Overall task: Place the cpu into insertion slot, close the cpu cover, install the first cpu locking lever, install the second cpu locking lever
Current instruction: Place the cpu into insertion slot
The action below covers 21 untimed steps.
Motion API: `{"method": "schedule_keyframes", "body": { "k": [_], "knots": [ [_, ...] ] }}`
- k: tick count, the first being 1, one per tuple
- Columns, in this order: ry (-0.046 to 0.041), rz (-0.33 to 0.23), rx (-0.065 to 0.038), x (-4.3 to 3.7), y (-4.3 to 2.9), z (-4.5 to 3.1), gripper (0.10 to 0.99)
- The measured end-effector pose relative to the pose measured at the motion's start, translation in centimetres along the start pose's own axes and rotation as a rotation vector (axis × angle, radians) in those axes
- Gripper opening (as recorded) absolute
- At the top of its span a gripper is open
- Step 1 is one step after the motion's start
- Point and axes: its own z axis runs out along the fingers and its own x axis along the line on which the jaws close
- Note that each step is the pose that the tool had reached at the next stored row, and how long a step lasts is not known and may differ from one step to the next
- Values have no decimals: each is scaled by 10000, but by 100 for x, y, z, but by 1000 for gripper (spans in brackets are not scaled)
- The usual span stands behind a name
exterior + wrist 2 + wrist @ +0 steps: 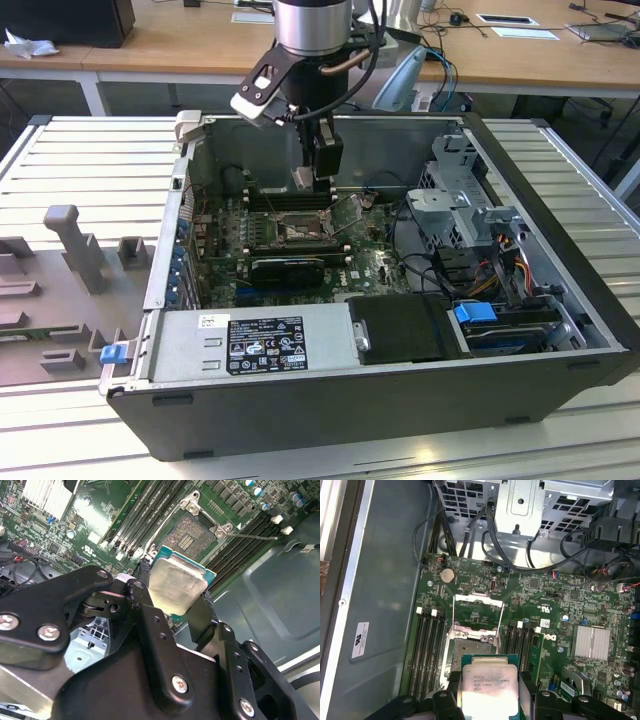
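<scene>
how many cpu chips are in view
1. The cpu is clamped in the gripper, over the board near the empty insertion slot. Parts of the case are hidden.

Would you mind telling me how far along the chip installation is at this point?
Nothing is finished yet. The claw grips the chip by its edges, above the board and short of the socket. The socket is empty and its metal cover stands flipped open. Not yet done: seating the chip, closing the cover, fastening the levers.
</scene>
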Motion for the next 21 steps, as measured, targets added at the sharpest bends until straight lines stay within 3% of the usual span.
{"method": "schedule_keyframes", "body": {
  "k": [21],
  "knots": [
    [2,0,-2,-1,-6,73,541]
  ]
}}
